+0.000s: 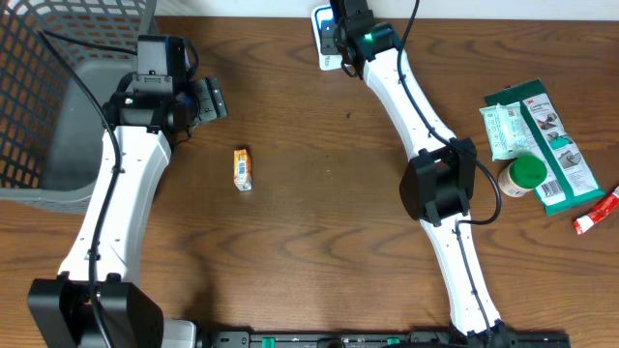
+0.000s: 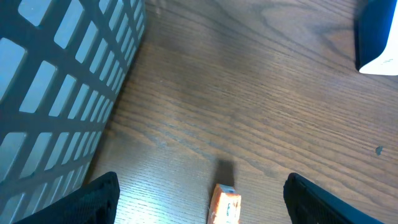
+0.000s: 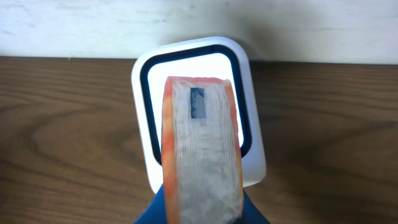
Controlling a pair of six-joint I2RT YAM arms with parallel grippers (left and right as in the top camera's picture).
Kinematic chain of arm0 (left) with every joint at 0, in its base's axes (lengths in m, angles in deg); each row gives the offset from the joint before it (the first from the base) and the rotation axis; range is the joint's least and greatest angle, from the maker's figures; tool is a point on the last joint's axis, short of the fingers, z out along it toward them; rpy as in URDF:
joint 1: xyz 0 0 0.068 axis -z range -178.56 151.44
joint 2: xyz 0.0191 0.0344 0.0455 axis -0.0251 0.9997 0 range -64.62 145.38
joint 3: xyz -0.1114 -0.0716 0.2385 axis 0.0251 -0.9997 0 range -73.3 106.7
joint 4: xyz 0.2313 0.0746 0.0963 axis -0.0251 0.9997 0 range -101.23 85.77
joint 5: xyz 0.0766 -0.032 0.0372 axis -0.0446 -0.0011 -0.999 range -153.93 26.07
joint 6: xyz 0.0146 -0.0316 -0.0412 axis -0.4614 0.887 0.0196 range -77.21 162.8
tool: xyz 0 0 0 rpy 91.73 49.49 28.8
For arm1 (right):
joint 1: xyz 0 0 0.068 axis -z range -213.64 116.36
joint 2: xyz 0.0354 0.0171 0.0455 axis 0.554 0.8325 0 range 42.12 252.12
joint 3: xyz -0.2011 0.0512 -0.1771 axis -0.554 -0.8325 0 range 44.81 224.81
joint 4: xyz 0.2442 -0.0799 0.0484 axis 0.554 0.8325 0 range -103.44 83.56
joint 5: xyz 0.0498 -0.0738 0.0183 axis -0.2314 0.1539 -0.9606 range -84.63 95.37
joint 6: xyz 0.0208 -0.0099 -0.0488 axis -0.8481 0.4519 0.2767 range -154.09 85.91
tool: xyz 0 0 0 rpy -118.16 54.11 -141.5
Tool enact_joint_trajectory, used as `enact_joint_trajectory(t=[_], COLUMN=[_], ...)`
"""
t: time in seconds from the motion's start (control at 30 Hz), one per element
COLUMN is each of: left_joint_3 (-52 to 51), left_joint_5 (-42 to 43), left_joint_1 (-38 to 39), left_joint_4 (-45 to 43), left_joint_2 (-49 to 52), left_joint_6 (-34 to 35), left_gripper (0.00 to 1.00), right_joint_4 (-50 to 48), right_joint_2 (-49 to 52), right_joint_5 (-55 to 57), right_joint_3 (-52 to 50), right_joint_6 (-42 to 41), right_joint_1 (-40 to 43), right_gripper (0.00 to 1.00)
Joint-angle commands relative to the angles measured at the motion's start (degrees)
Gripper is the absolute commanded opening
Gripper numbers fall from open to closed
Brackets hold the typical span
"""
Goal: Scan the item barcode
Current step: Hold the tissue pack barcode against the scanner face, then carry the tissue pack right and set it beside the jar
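Clamped between my right gripper's [image 1: 336, 37] closed fingers, the packet [image 3: 202, 149] stands right in front of the white scanner [image 3: 255, 143] at the table's [image 1: 319, 242] far edge. It has a crinkled pale wrapper, orange borders and a small blue patch near its top. My left gripper [image 1: 208, 100] hangs with jaws wide apart near a small orange box [image 1: 243, 168]. Beside it, the grey mesh basket [image 1: 29, 58] shows its grey floor.

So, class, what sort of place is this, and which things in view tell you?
Probably a mock checkout or barcode-scanning station on a wooden table: a white scanner with an orange-edged packet held up to it, a grey basket at the left, and green packets waiting at the right.
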Motion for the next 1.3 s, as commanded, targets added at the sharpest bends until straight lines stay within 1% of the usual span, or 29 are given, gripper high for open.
enact_joint_trajectory(t=[0.0, 0.5, 0.7, 0.8, 0.87, 0.97, 1.07, 1.27], left_joint_3=[0.8, 0.8, 0.8, 0.8, 0.8, 0.8, 0.8, 0.8], left_joint_5=[-0.7, -0.7, -0.7, -0.7, -0.7, -0.7, -0.7, -0.7], left_joint_1=[-0.2, -0.2, -0.2, -0.2, -0.2, -0.2, -0.2, -0.2], left_joint_4=[0.2, 0.2, 0.2, 0.2, 0.2, 0.2, 0.2, 0.2], left_joint_2=[-0.6, -0.6, -0.6, -0.6, -0.6, -0.6, -0.6, -0.6], left_joint_6=[-0.6, -0.6, -0.6, -0.6, -0.6, -0.6, -0.6, -0.6], left_gripper=[0.85, 0.85, 0.85, 0.85, 0.85, 0.85, 0.85, 0.85], right_joint_4=[-0.4, 0.9, 7.8, 13.0, 18.2, 28.4, 36.6, 48.2], right_joint_2=[0.9, 0.8, -4.9, -9.6, -12.6, -16.6, -18.6, -18.8], right_joint_5=[2.3, 2.2, 0.1, -0.3, -0.3, -0.3, -0.3, -0.3], right_joint_3=[-0.4, -0.4, -0.4, -0.4, -0.4, -0.4, -0.4, -0.4], right_joint_6=[1.2, 2.6, 3.0, 4.3, 4.6, 7.9, 11.0, 13.4], right_joint_1=[-0.3, -0.3, 0.7, 1.0, 1.1, 1.3, 2.0, 5.1], right_gripper=[0.01, 0.01, 0.01, 0.01, 0.01, 0.01, 0.01, 0.01])
